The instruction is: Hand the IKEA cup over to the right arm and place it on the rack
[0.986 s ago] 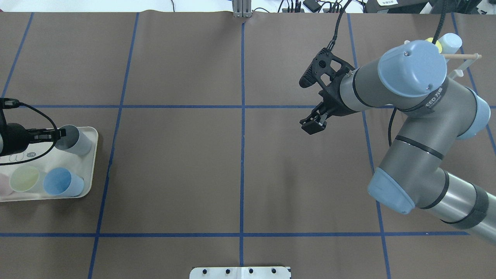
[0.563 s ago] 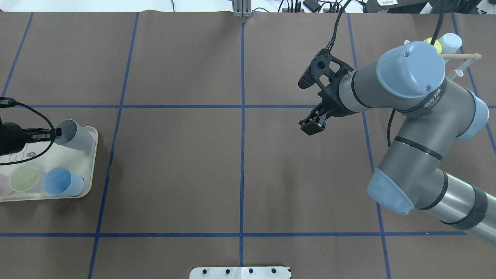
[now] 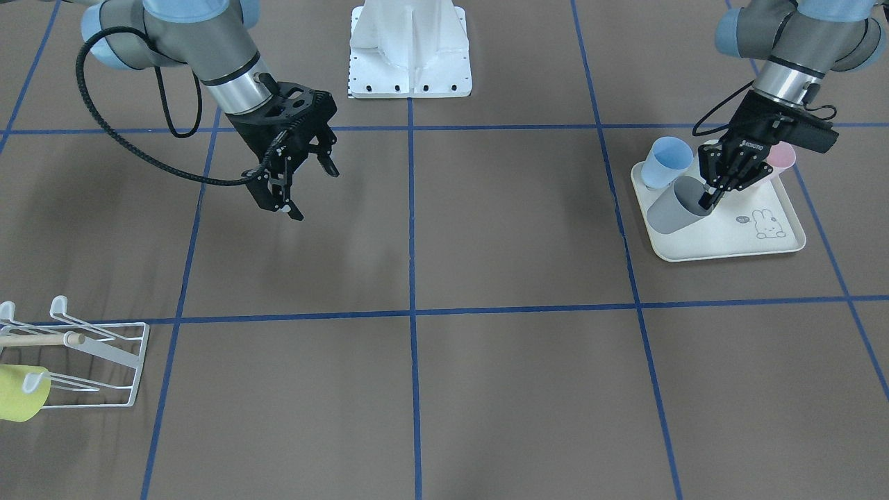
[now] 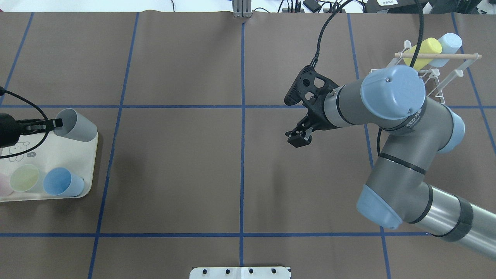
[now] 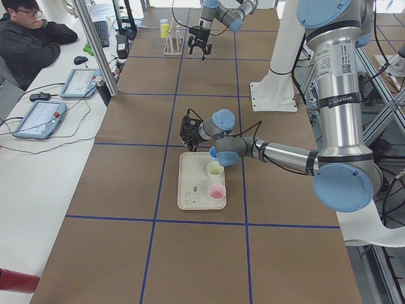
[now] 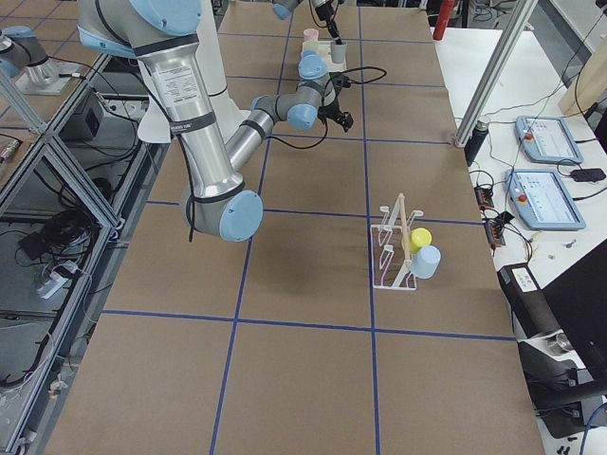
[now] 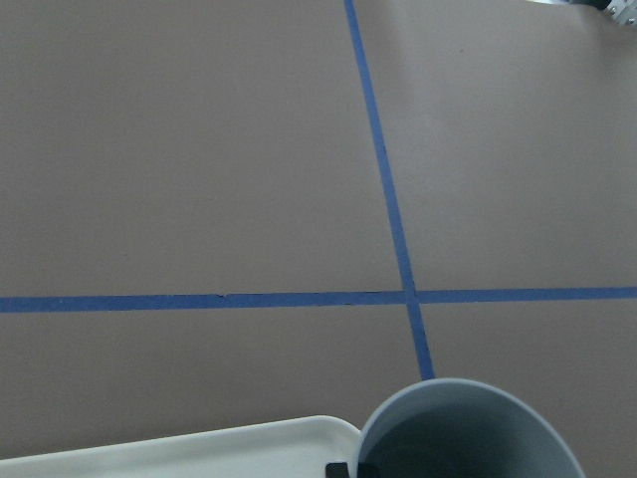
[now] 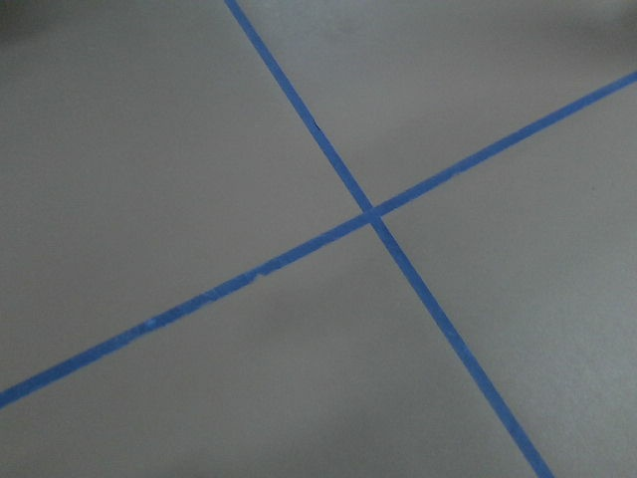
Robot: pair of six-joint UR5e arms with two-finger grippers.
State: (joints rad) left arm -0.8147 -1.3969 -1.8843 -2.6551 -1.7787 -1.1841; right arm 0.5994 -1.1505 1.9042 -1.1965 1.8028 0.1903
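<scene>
The IKEA cup [image 4: 75,125], grey, hangs tilted over the far corner of the cream tray [image 4: 58,155]. My left gripper [image 4: 56,124] is shut on its rim, one finger inside the mouth. From the front the cup [image 3: 674,208] leans out from the left gripper [image 3: 708,198] above the tray [image 3: 729,236]. The left wrist view shows the cup's mouth [image 7: 468,428] at the bottom edge. The right arm's gripper [image 4: 298,137] hovers open and empty right of the table's middle in the top view, left of it seen from the front [image 3: 312,191]. The white wire rack [image 4: 434,73] stands at the far right.
A yellow cup [image 4: 422,48] and a light-blue cup [image 4: 449,40] hang on the rack. On the tray stand a pale green cup [image 4: 25,178], a blue cup [image 4: 62,182] and a pink cup [image 4: 2,184]. A person [image 5: 31,38] sits at the side desk.
The left gripper has lifted the grey cup off the tray. The right arm has swung toward the table's middle, uncovering the rack.
</scene>
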